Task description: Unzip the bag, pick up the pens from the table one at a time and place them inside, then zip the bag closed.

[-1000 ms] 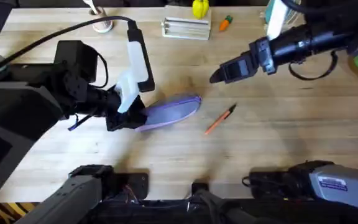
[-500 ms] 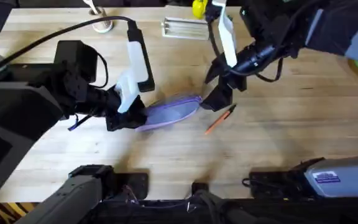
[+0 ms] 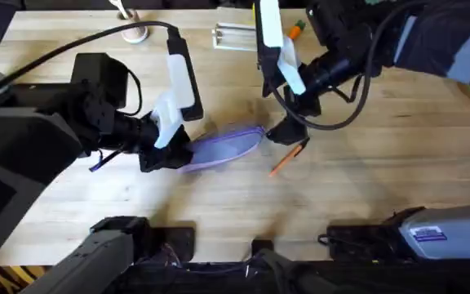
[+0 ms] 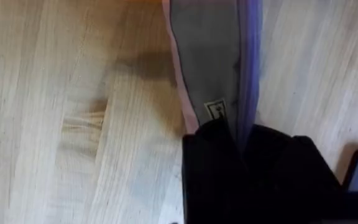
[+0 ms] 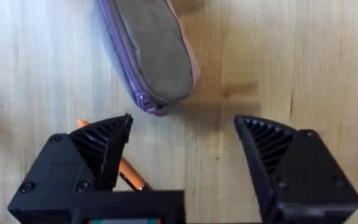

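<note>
Right wrist: bag [image 5: 151, 53] tip just beyond the spread right gripper [image 5: 182, 149].

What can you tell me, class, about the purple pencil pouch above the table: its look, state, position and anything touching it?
The small lilac-purple fabric pencil pouch is an elongated oval with a greyer side panel and a zipper line running along its length, which looks closed. It is held just above the light wooden plank table. The black left gripper is clamped on one end of it. The black right gripper hovers open at the other end, not touching it. A thin orange pen lies beside that end.
</note>
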